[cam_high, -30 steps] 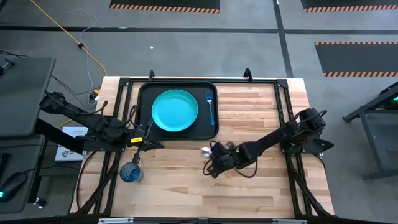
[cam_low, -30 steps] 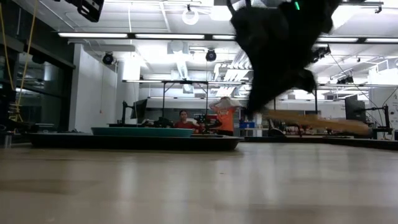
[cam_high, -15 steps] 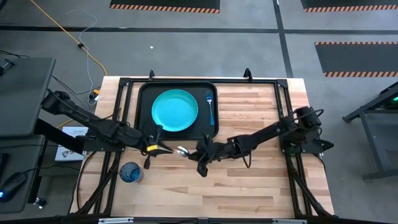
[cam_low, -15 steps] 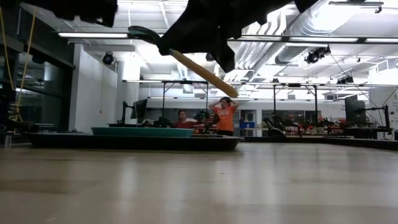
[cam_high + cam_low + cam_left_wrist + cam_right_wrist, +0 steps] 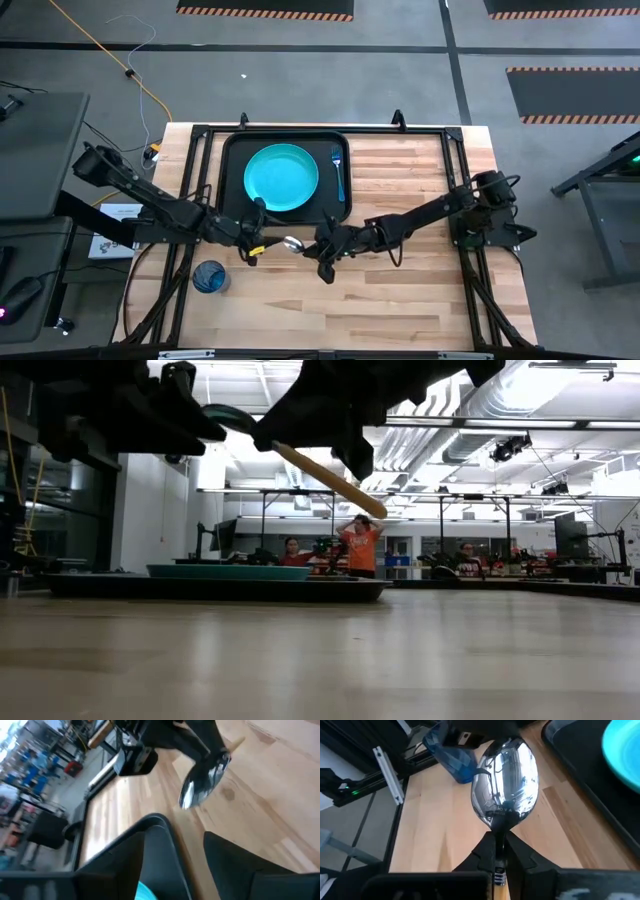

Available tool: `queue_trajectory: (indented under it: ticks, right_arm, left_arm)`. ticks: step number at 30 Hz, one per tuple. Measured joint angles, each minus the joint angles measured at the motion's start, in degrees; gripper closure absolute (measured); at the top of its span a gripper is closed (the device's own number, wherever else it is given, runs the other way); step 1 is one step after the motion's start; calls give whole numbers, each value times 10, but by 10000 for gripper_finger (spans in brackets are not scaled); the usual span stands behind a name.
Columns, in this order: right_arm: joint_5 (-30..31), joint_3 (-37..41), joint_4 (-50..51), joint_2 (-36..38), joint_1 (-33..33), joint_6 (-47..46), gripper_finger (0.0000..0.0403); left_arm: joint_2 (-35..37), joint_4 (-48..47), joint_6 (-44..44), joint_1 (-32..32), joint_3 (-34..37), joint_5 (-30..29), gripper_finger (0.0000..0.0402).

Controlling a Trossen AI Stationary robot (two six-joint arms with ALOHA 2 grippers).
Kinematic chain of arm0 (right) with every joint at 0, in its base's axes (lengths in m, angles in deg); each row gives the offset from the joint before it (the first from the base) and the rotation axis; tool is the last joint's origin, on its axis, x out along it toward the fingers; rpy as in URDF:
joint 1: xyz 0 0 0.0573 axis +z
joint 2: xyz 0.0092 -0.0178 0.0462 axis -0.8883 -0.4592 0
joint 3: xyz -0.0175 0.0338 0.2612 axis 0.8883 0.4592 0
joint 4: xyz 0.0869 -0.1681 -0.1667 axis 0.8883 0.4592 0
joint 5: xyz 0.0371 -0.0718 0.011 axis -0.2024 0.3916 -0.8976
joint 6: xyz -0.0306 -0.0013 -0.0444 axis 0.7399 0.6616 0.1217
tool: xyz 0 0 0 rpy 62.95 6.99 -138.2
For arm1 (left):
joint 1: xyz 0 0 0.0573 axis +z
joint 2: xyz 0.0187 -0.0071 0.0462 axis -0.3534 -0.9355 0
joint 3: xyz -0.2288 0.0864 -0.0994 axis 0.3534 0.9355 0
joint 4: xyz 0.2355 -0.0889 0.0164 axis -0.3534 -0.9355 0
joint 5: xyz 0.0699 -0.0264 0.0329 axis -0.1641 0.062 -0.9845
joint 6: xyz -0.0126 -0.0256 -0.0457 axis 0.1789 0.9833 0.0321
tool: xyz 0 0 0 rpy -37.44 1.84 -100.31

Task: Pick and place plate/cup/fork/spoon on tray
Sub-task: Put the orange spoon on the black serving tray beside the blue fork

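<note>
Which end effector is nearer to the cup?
Left. The left end effector hovers just beside the cup, toward the tray; the right end effector, holding the spoon, is farther away.

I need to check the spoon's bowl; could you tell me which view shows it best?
The right wrist view: the spoon fills it. The left wrist view shows it smaller, the high view tiny, the low view mostly its handle.

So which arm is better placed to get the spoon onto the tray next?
The right. Its hand is shut on the spoon, held above the table just off the tray edge. The left hand stands open beside the spoon's bowl, holding nothing.
</note>
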Motion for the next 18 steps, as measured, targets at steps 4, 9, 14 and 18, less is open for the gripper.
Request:
queue_trajectory:
  ticks: [4,9,14,18]
  right_arm:
    - [4,0,0,0,-4,-2,400]
    - [-4,0,-5,0,-12,-4,400]
    - [-27,0,-14,0,-17,-13,400]
    - [-34,0,-14,0,-18,-15,400]
  left_arm:
    - [0,25,-33,-12,0,12,195]
    - [-1,34,-61,-26,0,13,196]
    - [-25,70,-76,-28,0,8,196]
    - [-65,133,-128,-29,0,-16,199]
